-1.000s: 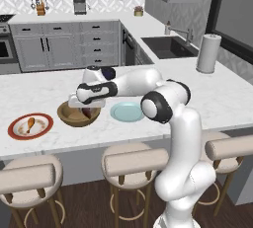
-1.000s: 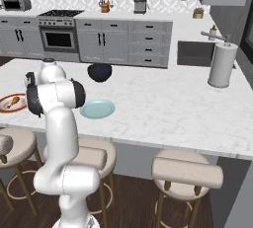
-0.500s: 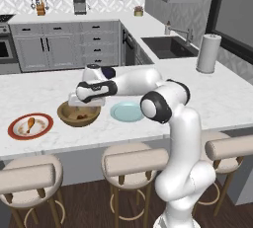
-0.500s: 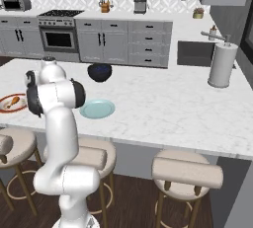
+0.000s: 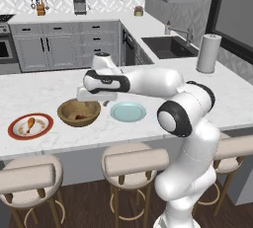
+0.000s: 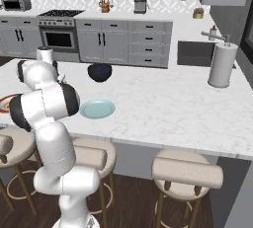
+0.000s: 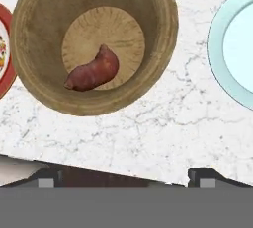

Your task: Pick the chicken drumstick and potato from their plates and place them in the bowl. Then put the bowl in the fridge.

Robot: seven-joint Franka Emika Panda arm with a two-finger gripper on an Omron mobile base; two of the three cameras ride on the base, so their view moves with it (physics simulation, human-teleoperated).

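jaws of the gripper [image 7: 123,175] are seen spread wide apart with nothing between them, held above the counter [image 7: 148,123] just beside the wooden bowl [image 7: 163,34]. the potato [image 7: 93,70] is seen lying on the bowl's floor, while the chicken drumstick [image 5: 30,123] is left on the red-rimmed plate [image 5: 14,134]. the pale blue plate [image 5: 128,111] is seen bare to the bowl's other side.

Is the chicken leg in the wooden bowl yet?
No, the chicken drumstick lies on the red-rimmed plate, and the bowl holds just the potato.
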